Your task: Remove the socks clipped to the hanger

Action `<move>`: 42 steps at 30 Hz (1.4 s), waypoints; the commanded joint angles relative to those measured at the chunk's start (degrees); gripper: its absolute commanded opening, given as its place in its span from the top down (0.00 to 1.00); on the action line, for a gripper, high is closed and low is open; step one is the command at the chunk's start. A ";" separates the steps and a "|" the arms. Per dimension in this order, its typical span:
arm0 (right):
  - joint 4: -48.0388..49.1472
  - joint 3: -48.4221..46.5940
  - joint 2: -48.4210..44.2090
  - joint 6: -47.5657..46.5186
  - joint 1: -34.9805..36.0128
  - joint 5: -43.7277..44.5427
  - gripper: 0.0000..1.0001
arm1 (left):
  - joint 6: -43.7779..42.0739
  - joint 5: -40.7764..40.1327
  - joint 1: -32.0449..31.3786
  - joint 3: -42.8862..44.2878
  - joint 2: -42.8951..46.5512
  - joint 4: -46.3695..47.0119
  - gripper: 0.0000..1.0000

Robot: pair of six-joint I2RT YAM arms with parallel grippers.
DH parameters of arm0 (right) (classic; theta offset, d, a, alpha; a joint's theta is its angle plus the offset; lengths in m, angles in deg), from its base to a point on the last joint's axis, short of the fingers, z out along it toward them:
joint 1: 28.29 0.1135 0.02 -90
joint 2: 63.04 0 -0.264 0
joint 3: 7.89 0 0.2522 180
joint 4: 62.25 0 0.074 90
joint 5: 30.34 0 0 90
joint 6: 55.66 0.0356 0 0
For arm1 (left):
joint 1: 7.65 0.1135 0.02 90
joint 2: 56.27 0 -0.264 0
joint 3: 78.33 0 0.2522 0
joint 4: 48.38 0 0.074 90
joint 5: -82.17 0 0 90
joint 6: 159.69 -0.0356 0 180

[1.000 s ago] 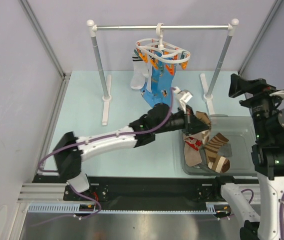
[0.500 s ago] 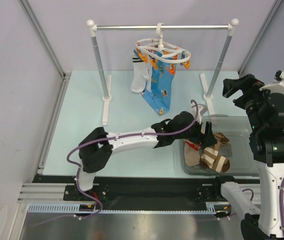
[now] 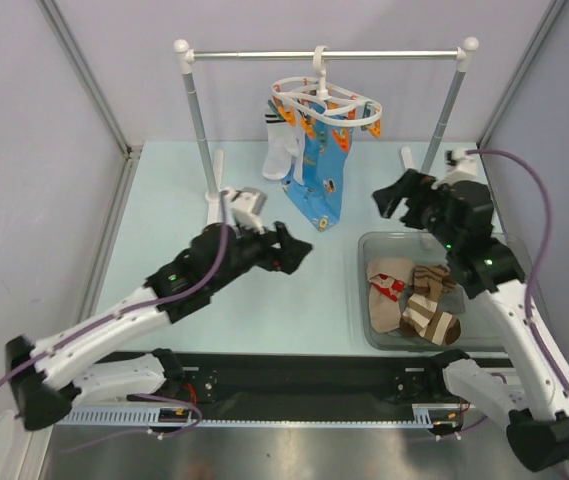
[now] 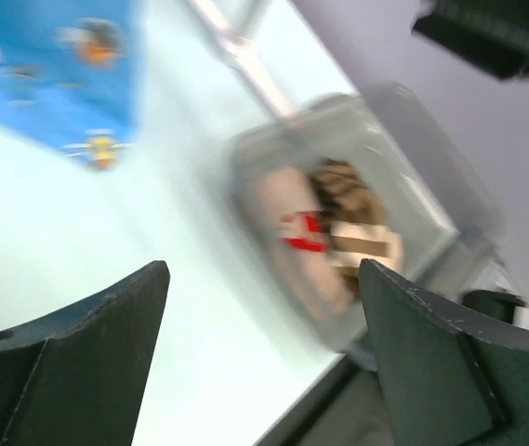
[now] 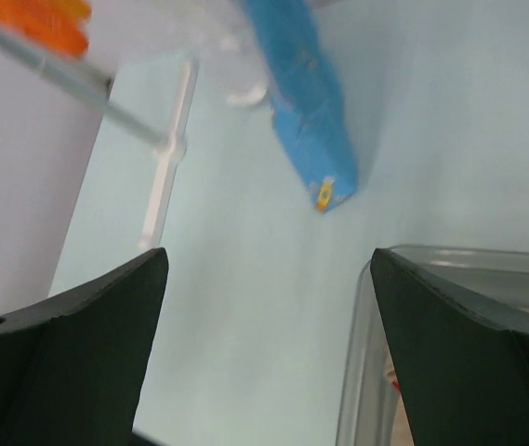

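The white hanger [image 3: 325,100] with orange clips hangs from the rail. A white sock with black stripes [image 3: 281,150] stays clipped to it, next to a blue cartoon-print cloth [image 3: 321,182]. A beige sock with red marks [image 3: 383,291] and brown-and-cream striped socks [image 3: 430,312] lie in the grey bin [image 3: 373,245]. My left gripper [image 3: 302,250] hovers open and empty over the table left of the bin. Its own view shows the bin socks [image 4: 324,216] blurred beyond the left gripper [image 4: 262,279]. My right gripper [image 3: 392,193] is open and empty above the bin's far left corner, its right gripper [image 5: 269,269] view facing the blue cloth [image 5: 306,102].
A silver rail [image 3: 324,54] on two white-capped posts [image 3: 200,140] carries the hanger at the back. The posts' flat feet [image 3: 214,205] rest on the pale table. Grey walls close the left, back and right. The bin rim [image 5: 364,316] is at the right wrist view's lower right.
My left gripper opened, let the striped sock fall into the bin and drew back to the left. My right arm swung from the right edge down and left toward the hanger.
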 commanded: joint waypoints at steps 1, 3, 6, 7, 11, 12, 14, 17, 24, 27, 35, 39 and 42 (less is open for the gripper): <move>10.73 0.63 2.93 -1.45 8.40 5.02 0.04 | -4.90 -5.41 3.71 -6.72 12.57 -5.52 0.11; 11.71 -1.56 7.15 0.12 13.32 10.37 0.06 | -6.65 -9.28 4.59 -9.35 17.52 -8.69 0.08; 9.34 -8.68 14.00 3.73 17.36 14.26 0.08 | -7.54 -13.33 5.12 -12.43 24.56 -11.15 0.07; 8.99 -11.74 15.41 4.08 17.90 14.62 0.09 | -7.28 -14.04 5.13 -13.14 25.97 -11.51 0.07; 11.52 -15.71 21.13 4.26 19.49 13.66 0.13 | -5.79 -15.01 5.13 -16.57 30.89 -10.64 0.07; 12.23 -16.33 21.84 4.35 19.66 13.14 0.15 | -5.44 -14.92 5.13 -16.92 31.25 -10.28 0.07; 13.81 -17.21 23.95 4.26 20.10 12.87 0.23 | -5.35 -14.66 5.13 -17.62 31.43 -9.23 0.07; 18.98 -18.45 26.06 3.74 20.81 12.08 0.33 | -5.43 -14.66 5.13 -17.19 30.73 -9.14 0.07; 21.90 -21.96 29.57 -0.57 19.93 20.41 0.42 | -5.26 -13.96 5.13 -16.57 29.24 -8.61 0.07; 24.98 -21.44 29.58 -0.57 15.64 19.82 0.45 | -5.08 -12.38 5.13 -15.70 27.74 -8.00 0.08; 28.76 -23.10 33.00 2.68 2.89 9.11 0.49 | -8.15 -7.45 5.39 -9.20 22.21 -9.13 0.08; 29.38 -24.42 35.29 3.65 -1.60 4.53 0.48 | -12.36 -7.89 6.88 0.63 15.63 -13.27 0.08; 28.41 -22.94 34.94 4.44 -3.97 0.66 0.44 | -13.26 -7.19 10.47 5.38 11.59 -14.15 0.08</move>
